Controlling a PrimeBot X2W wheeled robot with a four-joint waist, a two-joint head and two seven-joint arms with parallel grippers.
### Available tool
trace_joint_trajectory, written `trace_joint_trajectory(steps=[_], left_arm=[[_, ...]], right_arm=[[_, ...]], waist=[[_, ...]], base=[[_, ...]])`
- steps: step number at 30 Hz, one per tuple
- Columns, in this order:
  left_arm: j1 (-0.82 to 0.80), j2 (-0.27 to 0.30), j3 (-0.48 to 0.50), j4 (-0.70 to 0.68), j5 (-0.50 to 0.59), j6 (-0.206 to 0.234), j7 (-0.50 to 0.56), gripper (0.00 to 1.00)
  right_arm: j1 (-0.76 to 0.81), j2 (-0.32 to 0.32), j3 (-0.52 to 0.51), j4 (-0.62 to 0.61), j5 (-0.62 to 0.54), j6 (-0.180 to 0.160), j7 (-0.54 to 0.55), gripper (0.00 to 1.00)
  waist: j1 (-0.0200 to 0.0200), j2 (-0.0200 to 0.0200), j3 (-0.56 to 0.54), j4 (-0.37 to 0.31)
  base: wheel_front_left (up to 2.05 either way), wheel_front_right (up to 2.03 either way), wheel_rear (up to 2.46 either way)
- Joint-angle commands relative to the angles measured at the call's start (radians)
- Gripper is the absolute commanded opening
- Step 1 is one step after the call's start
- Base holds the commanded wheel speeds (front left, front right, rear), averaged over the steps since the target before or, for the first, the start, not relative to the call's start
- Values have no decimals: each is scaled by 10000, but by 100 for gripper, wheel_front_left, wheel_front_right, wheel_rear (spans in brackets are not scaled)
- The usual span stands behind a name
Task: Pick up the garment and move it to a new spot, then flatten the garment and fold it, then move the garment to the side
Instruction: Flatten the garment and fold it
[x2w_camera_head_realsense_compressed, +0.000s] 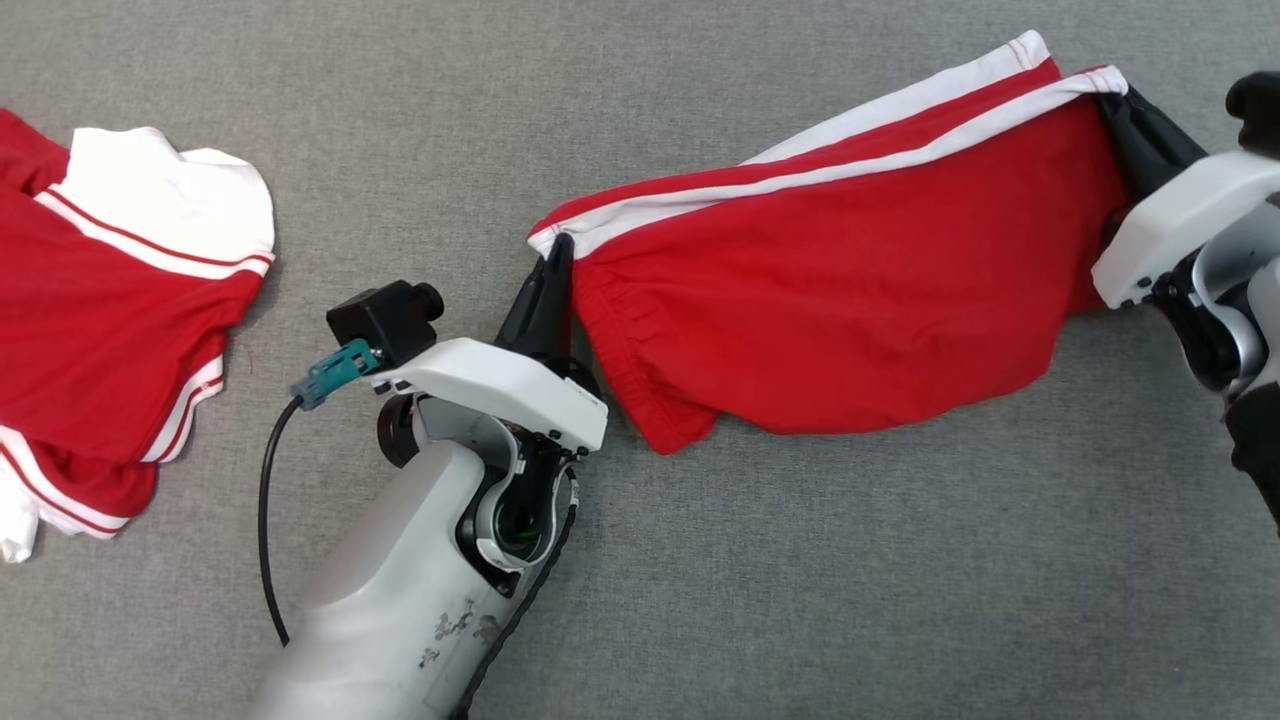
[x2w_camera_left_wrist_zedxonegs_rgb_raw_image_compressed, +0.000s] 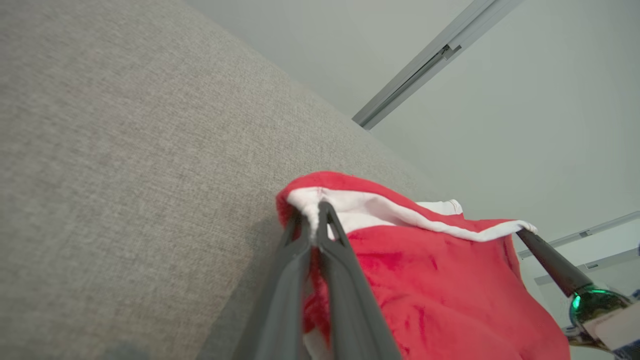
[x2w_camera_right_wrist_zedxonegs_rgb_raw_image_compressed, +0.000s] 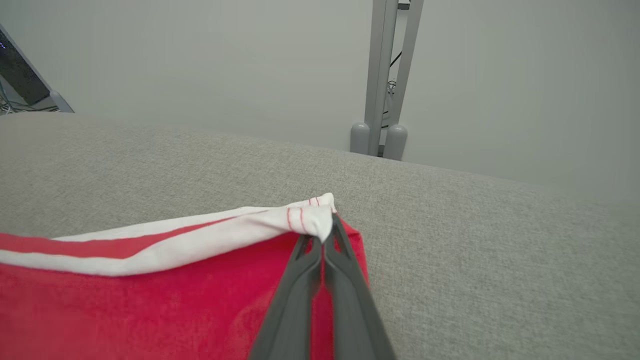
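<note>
The garment (x2w_camera_head_realsense_compressed: 840, 310) was soft red cloth with white stripes along its upper edge and a gathered hem. It stretched in a long, sagging band right of centre over the surface (x2w_camera_head_realsense_compressed: 700, 600) (a grey, coarse-woven covering). The left jaws were clamped together on its white-trimmed left corner, and the right jaws were pressed together on the white right corner, so the cloth drooped between them. Well apart, at the far left, a second red-and-white garment (x2w_camera_head_realsense_compressed: 110, 330) lay crumpled.
</note>
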Motion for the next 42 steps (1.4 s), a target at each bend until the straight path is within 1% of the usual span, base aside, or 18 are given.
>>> trace_joint_trajectory(steps=[1, 6, 7, 8, 9, 10, 11, 12, 13, 14, 15, 18, 22, 29, 31, 36, 42], left_arm=[[-161, 53, -88, 87, -103, 70, -33, 0], [-362, 56, -453, 192, -555, 255, -84, 0], [-386, 59, -488, 215, -603, 285, -92, 0], [-419, 64, -493, 222, -605, 326, -86, 0], [-431, 65, -491, 236, -600, 351, -87, 5], [-440, 67, -551, 280, -456, 373, -89, 20], [-441, 63, -612, 294, -297, 364, -77, 29], [-396, 62, -679, 317, -196, 342, -78, 40], [-322, 57, -732, 324, -95, 314, -79, 69], [-266, 57, -788, 331, 41, 281, -78, 99], [-225, 57, -836, 338, 206, 265, -75, 100], [-64, 55, -724, 235, 759, 245, -76, 100], [372, 51, -238, -173, 1623, 132, -77, 100], [1634, 52, 1059, -1343, 3102, -133, -80, 100], [2034, 51, 1451, -1742, 3362, -213, -78, 100], [2905, 51, 2196, -2644, 3809, -239, -79, 100], [3453, 49, 2685, -3343, 4077, -185, -79, 100]], right_arm=[[-204, -28, 102, 209, 122, 1, 2, 0], [-887, 53, 568, 1307, 435, 1, -120, 0], [-1012, 62, 666, 1517, 460, 1, -149, 4], [-1117, 89, 770, 1688, 488, 1, -178, 18], [-1210, 125, 881, 1854, 525, 1, -208, 33], [-1296, 155, 987, 2007, 560, 1, -246, 46], [-1376, 177, 1069, 2156, 610, 1, -291, 63], [-1453, 207, 1140, 2297, 650, 1, -361, 95], [-1526, 223, 1182, 2457, 688, 1, -452, 100], [-1583, 247, 1220, 2591, 713, 1, -580, 100], [-1638, 273, 1236, 2753, 757, 1, -727, 100], [-1780, 336, 1315, 3101, 794, 1, -1091, 100], [-1778, 413, 1425, 3270, 949, 1, -1389, 100], [-1087, 232, 2072, 3063, 1341, 1, -1489, 100], [-876, 119, 2221, 3094, 1531, 1, -1338, 100], [-501, -28, 2406, 3476, 1870, 1, -903, 100], [-395, 77, 2384, 3844, 2269, 1, -603, 100]], waist=[[0, 0, 26, 42], [0, 0, 64, 176], [0, 0, 73, 198], [0, 0, 82, 219], [0, 0, 83, 237], [0, 0, 80, 253], [0, 0, 74, 267], [0, 0, 68, 278], [0, 0, 57, 290], [0, 0, 44, 304], [0, 0, 29, 321], [0, 0, -26, 373], [0, 0, -165, 397], [0, 0, -603, 367], [0, 0, -743, 347], [0, 0, -1029, 353], [0, 0, -1036, 537]], base=[[0, 0, 0], [0, 0, 0], [0, 0, 0], [0, 0, 0], [0, 0, 0], [0, 0, 0], [0, 0, 0], [0, 0, 0], [0, 0, 0], [0, 0, 0], [0, 0, 0], [0, 0, 0], [0, 0, 0], [0, 0, 0], [0, 0, 0], [0, 0, 0], [0, 0, 0]])
